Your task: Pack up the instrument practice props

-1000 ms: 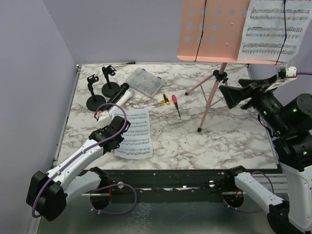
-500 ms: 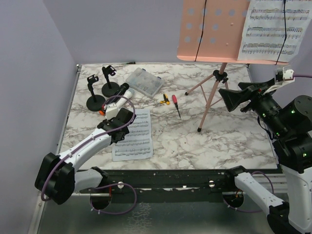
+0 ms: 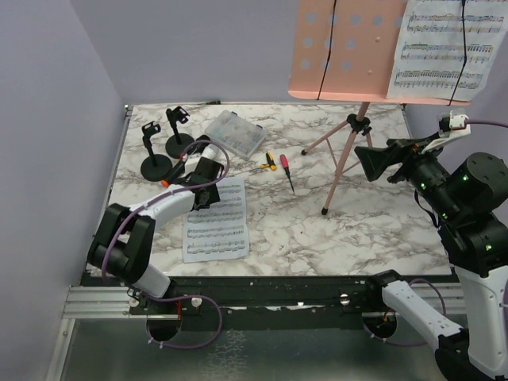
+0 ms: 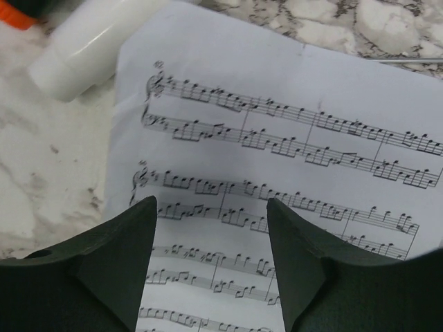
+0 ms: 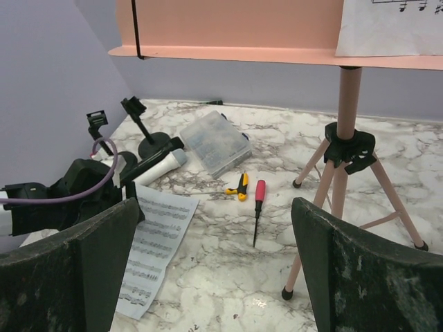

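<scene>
A white sheet-music page (image 3: 216,224) lies flat on the marble table. My left gripper (image 3: 205,190) hovers low over its upper part, open, nothing between the fingers; in the left wrist view the staves (image 4: 277,173) fill the space past the gripper (image 4: 211,207). A white-bodied microphone (image 4: 90,41) lies just beyond the page's top left corner, grey-headed (image 5: 168,158), beside a black microphone (image 5: 147,158). Two black mic holders (image 3: 155,163) (image 3: 179,143) stand behind. The pink tripod (image 3: 343,155) carries a perforated desk (image 3: 341,48) with another page (image 3: 440,44). My right gripper (image 3: 379,161) is open, raised beside the tripod.
A clear plastic compartment box (image 3: 234,132) sits at the back centre. A yellow screwdriver (image 3: 268,162) and a red one (image 3: 285,168) lie mid-table. Tripod legs (image 5: 315,235) spread across the right half. A wall runs along the left edge.
My left arm has reached forward over the page toward the microphones, and its jaws have spread apart. The right gripper has sunk slightly and stays open.
</scene>
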